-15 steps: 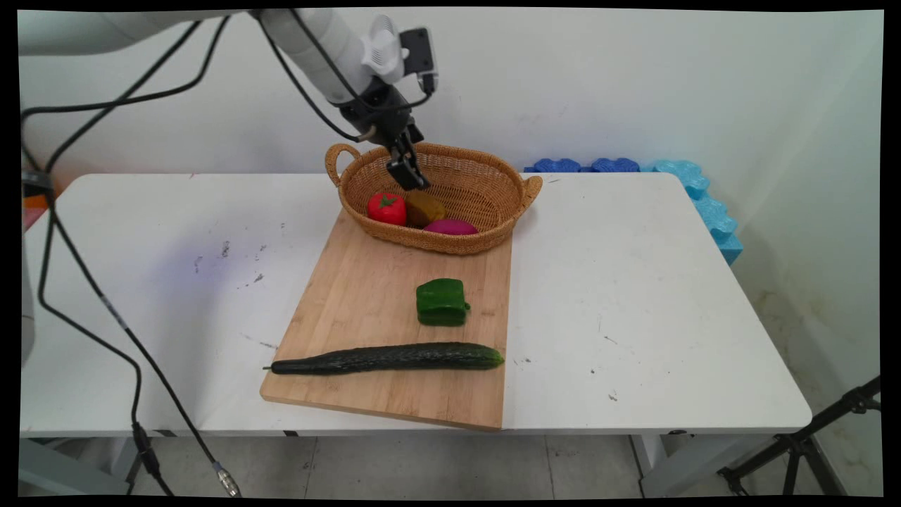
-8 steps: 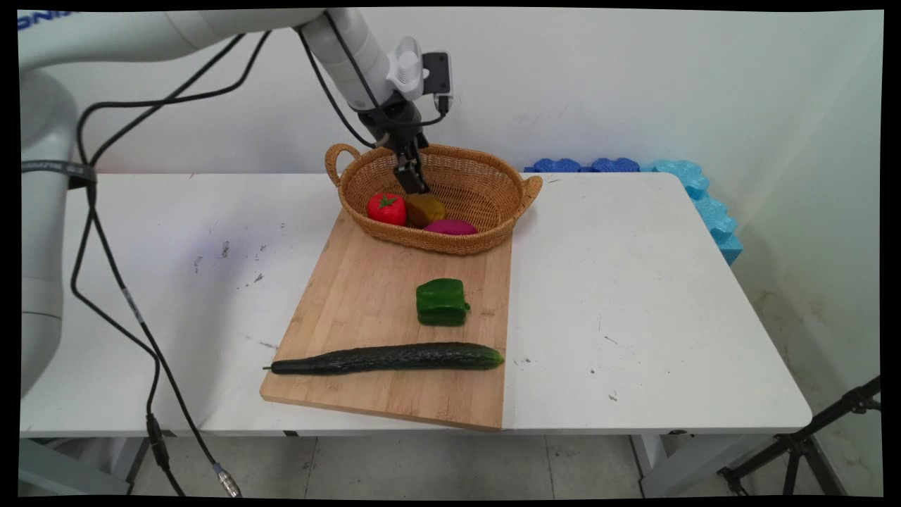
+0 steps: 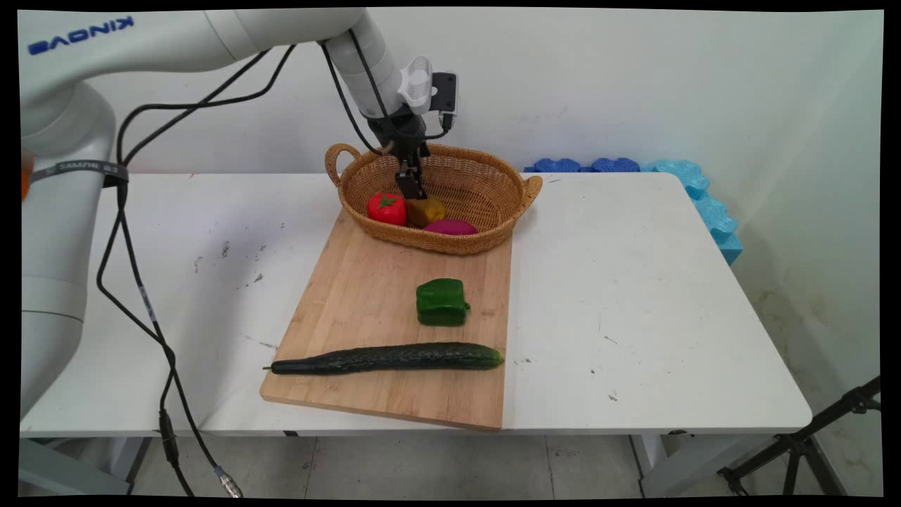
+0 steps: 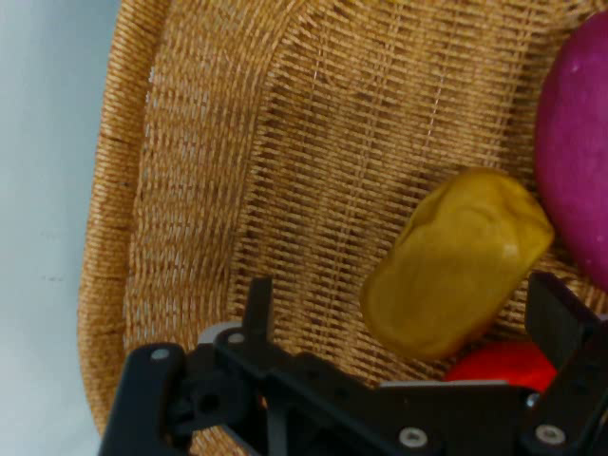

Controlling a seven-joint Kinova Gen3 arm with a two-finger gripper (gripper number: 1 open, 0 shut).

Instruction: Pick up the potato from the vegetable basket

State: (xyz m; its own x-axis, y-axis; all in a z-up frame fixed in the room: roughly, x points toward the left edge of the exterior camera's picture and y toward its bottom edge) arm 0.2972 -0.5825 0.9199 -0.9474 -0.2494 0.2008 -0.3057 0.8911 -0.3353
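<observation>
**Q:** From above the table's near side, where are you?

**Me:** Over the wicker basket (image 3: 493,184) at the far end of the wooden board (image 3: 366,317) on the white table (image 3: 633,296). My fingers (image 3: 411,189) hang inside the basket, pointing down, their tips just above the yellow-brown potato-like piece (image 3: 429,210). A red tomato (image 3: 386,208) lies to its left in that view and a magenta piece (image 3: 450,227) to its right, all three close together along the basket's near wall. On the board nearer the camera lies a green pepper (image 3: 441,302), and nearer still a long dark cucumber (image 3: 387,357) lies across the board, well apart from the basket. Blue foam pieces (image 3: 676,183) sit by the wall at the table's far right corner.

**Q:** And looking along your hand?

**Me:** Woven basket floor (image 4: 313,190) fills most of it, with the rim curving down the left. My fingers (image 4: 408,313) are spread wide, one tip (image 4: 258,304) at the left and the other (image 4: 556,318) at the right, with nothing between them touching either. The yellow-brown piece (image 4: 456,261) lies tilted on the weave, mostly within that gap but nearer the right tip. Beside it, the magenta piece (image 4: 575,142) fills the right edge, and a bit of the tomato (image 4: 503,366) shows just behind my linkage.
</observation>
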